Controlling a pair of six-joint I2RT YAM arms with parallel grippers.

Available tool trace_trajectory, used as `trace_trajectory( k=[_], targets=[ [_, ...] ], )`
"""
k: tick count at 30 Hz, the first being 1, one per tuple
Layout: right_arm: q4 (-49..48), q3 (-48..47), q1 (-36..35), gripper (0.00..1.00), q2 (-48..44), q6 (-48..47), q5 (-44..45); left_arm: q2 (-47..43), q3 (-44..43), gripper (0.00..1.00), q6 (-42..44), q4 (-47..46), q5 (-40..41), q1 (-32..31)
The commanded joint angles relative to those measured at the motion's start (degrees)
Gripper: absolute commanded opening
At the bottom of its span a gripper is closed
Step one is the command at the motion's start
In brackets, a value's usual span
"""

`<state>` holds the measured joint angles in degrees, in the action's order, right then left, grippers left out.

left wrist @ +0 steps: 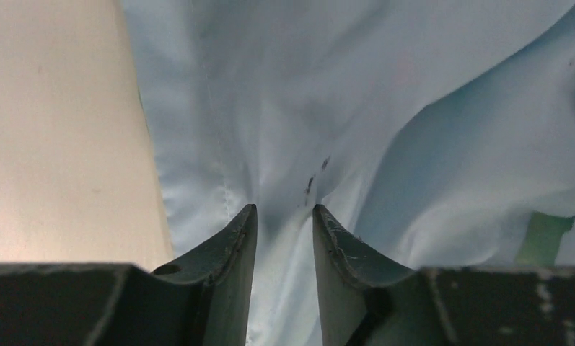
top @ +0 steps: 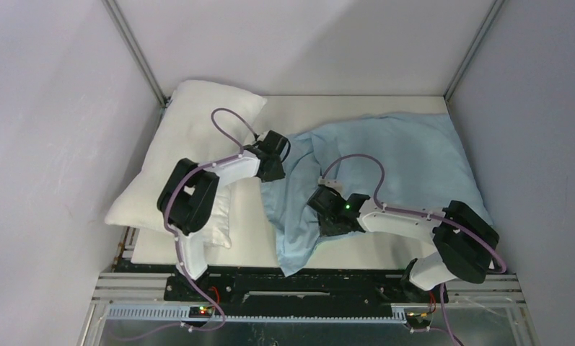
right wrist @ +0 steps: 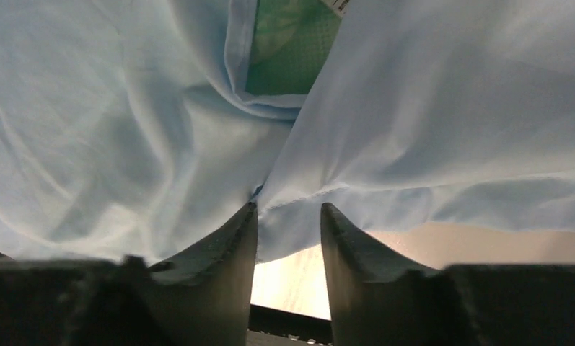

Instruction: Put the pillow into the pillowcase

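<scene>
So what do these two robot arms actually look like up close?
Both the left arm and the right arm have white shells with chunky black joints, and a thin purple cable loops along each. A small green light glows near the right wrist. The left gripper and right gripper each end in two dark, curved, scuffed fingers.

Left gripper (left wrist: pixel 284 216) reaching forward, fingers parted at the cloth, right gripper (right wrist: pixel 289 216) angled left, fingers narrowly parted around a fold

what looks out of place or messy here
The pillowcase lies crumpled, and a corner hangs over the table's near edge. The pillow sits askew on the left, its top end riding up the wall. Small dark specks mark the cloth near the left gripper.
</scene>
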<state>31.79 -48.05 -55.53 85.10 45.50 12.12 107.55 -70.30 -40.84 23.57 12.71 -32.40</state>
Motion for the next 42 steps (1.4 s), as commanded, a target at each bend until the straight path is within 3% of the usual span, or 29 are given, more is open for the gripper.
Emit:
trace_trajectory(
  k=[1, 4, 5, 13, 17, 23, 25, 28, 31, 42],
  targets=[
    [-0.9, 1.6, -2.4, 0.29, -2.5, 2.2, 2.0, 2.3, -5.1, 0.36, 2.7, 0.3, 0.3, 1.5],
    [0.5, 3.0, -5.1, 0.02, -5.5, 3.2, 2.1, 3.4, -6.0, 0.31, 3.4, 0.6, 0.3, 2.3],
    [1.0, 3.4, -6.1, 0.0, -6.5, 3.9, 2.2, 3.9, -6.3, 0.29, 3.7, 1.0, 0.3, 2.7],
    [2.4, 7.5, -11.9, 0.01, -15.0, 7.5, 1.8, 4.5, -10.8, 0.18, 7.6, 2.9, -0.2, 4.0],
    [2.9, 7.5, -9.0, 0.24, -20.7, 5.3, 1.3, -2.9, -13.3, 0.41, 11.0, 5.1, 3.4, 4.1],
    [3.7, 7.5, -4.3, 0.83, -27.8, 2.2, 2.4, -10.3, -22.8, 0.83, 17.6, 13.4, 15.3, 6.7],
    [3.1, 7.5, -2.3, 0.92, -29.3, 1.2, 1.7, -12.1, -23.2, 0.95, 18.9, 14.5, 18.2, 8.8],
    [1.9, 7.5, 0.3, 0.97, -31.1, -0.2, 0.1, -13.2, -23.2, 1.0, 20.8, 14.7, 18.5, 14.3],
    [1.4, 7.5, 2.7, 0.97, -32.5, -1.2, -1.6, -9.0, -29.2, 1.0, 23.1, 18.7, 17.3, 18.1],
    [3.2, 7.5, 6.3, 0.98, -36.0, -2.6, -3.3, 13.8, -48.3, 1.0, 22.8, 26.1, 17.4, 21.8]
  ],
)
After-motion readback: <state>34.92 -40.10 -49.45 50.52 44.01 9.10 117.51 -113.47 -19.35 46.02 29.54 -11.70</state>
